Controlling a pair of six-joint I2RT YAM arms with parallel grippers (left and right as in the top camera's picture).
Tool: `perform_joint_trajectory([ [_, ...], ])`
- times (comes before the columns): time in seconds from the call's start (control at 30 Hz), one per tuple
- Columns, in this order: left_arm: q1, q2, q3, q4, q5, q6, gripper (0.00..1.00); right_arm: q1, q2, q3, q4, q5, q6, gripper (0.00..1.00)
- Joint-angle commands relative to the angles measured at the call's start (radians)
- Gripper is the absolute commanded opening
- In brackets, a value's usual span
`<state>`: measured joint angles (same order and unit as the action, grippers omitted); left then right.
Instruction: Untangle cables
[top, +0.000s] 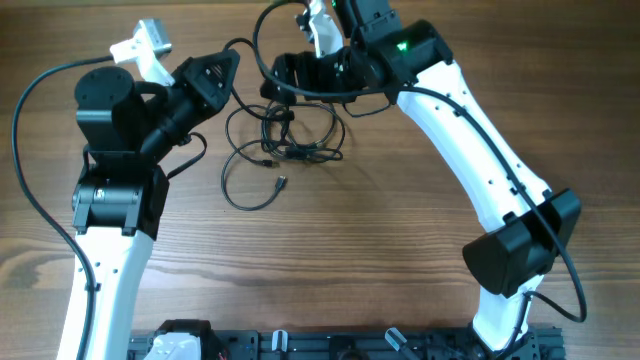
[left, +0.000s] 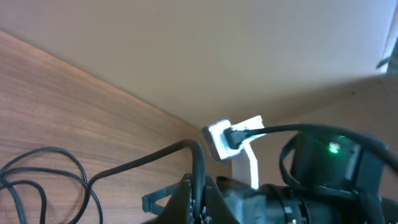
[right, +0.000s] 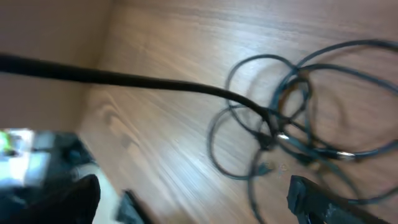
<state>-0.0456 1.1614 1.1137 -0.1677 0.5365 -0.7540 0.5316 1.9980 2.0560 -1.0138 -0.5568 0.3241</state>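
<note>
The cables (top: 283, 142) lie as a loose tangle of thin black loops on the wooden table, between the two grippers and a little nearer the front. My left gripper (top: 228, 62) is shut on one cable strand (left: 140, 160), which runs from the jaws (left: 199, 186) down to the loops (left: 43, 180). My right gripper (top: 283, 82) hovers well above the far side of the tangle. Its fingers (right: 199, 202) are wide apart and empty. In the right wrist view a taut strand (right: 124, 79) leads into the knotted loops (right: 292, 124).
The right arm's wrist with its green light (left: 336, 147) and white camera mount (left: 233, 140) sits close in front of the left gripper. A thick arm cable (top: 262, 45) arcs over the tangle's far side. A black rail (top: 350, 345) runs along the table's front edge.
</note>
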Motion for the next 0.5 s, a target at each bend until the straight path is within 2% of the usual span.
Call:
perform_joint_trajectory([
  [0.0,0.005,-0.002,0.003,0.034,0.139,0.116,0.04,0.002,0.017,0.01,-0.016,0.11,-0.23,0.98],
  [0.1,0.004,-0.002,0.003,0.049,0.223,0.149,0.04,0.002,0.035,0.01,0.018,0.108,-0.266,0.95],
  [0.17,0.004,-0.002,0.003,0.048,0.266,0.158,0.04,0.002,0.045,0.01,0.052,0.093,-0.265,0.89],
  [0.27,0.004,-0.002,0.003,0.036,0.315,0.198,0.04,0.002,0.048,0.01,0.11,-0.018,-0.271,0.79],
  [0.33,0.004,-0.002,0.003,0.021,0.31,0.198,0.04,0.002,0.036,0.01,0.131,-0.063,-0.27,0.66],
  [0.4,0.004,0.0,0.003,0.006,0.308,0.198,0.04,0.002,0.017,0.01,0.138,-0.075,-0.267,0.63],
  [0.47,0.004,0.005,0.003,-0.014,0.304,0.201,0.04,0.002,-0.014,0.01,0.138,-0.077,-0.268,0.55],
])
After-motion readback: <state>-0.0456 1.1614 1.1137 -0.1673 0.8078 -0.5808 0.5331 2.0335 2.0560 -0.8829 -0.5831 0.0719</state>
